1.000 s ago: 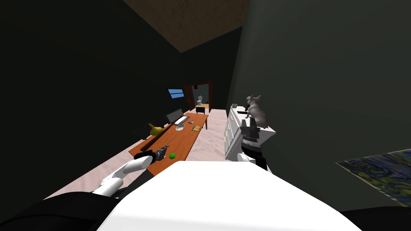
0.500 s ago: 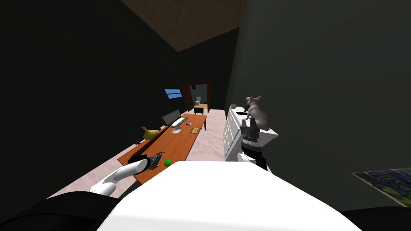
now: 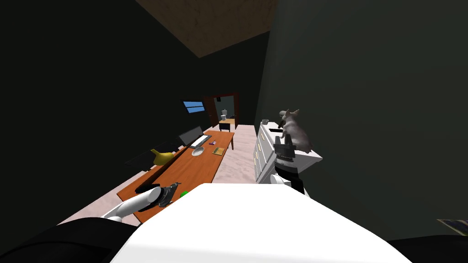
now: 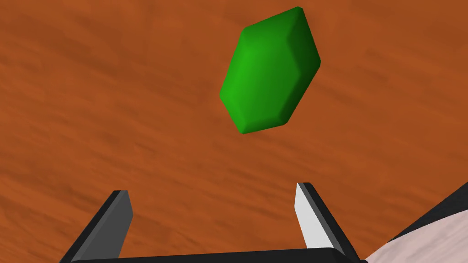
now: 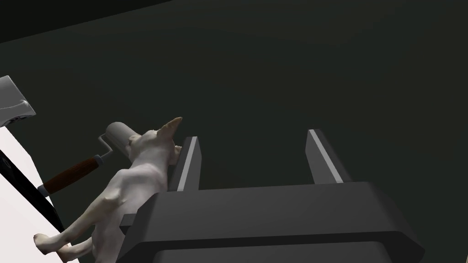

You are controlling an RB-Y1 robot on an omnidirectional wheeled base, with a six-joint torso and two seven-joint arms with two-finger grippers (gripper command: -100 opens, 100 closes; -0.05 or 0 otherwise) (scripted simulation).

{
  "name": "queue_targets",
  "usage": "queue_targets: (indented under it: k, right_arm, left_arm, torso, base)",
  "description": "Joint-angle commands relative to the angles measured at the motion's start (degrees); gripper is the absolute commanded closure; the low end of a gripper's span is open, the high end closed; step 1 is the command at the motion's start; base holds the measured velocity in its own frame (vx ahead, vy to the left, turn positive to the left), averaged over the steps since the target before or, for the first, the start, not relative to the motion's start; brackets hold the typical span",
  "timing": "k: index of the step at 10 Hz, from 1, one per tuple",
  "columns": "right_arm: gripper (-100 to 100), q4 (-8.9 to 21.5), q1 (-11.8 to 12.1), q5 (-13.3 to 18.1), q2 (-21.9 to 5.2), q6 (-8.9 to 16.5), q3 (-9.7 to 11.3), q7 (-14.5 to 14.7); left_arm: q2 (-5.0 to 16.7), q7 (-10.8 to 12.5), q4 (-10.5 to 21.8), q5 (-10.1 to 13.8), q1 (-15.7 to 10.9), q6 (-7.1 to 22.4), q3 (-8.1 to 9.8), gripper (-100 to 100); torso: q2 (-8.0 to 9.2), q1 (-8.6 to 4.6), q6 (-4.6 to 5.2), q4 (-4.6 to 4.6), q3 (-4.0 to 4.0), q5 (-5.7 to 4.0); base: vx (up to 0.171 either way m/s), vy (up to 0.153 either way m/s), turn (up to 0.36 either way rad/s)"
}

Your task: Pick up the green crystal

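change: robot had moved closer along the orange-brown surface (image 3: 192,166), left hand (image 3: 171,191) still just beside the green crystal (image 3: 183,194) | left wrist: fingers apart, crystal lay on the surface just beyond the tips — not between them | right wrist: right hand (image 5: 253,136) fingers apart, beside a white dog figure (image 5: 137,178)

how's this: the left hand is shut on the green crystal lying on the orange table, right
Not quite. The left hand is open, not shut: the green crystal lies on the orange table ahead of it, untouched, as the left wrist view shows.
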Motion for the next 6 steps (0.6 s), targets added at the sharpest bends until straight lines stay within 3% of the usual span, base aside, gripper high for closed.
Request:
queue_targets:
  k: [1,4,6]
  right_arm:
    - [0,0.0,0.0,0.0,0.0,0.0,0.0,0.0]
    - [0,0.0,0.0,0.0,0.0,0.0,0.0,0.0]
    - [0,0.0,0.0,0.0,0.0,0.0,0.0,0.0]
  left_arm:
    - [-0.1,-0.5,1.8,0.7,-0.4,1.1,-0.23,-100]
    - [-1.7,-2.3,7.4,3.5,0.4,4.8,-1.01,-100]
    - [-2.5,-2.7,8.8,4.2,0.6,5.7,-1.36,-100]
  torso:
    - [0.0,0.0,0.0,0.0,0.0,0.0]
    - [-0.04,0.05,0.01,-0.01,-0.02,0.02]
    - [0.03,-0.01,-0.02,0.0,0.01,0.0]
  base:
    - [0.074,-0.014,-0.032]
    - [0.117,-0.002,-0.069]
    - [0.081,-0.006,-0.017]
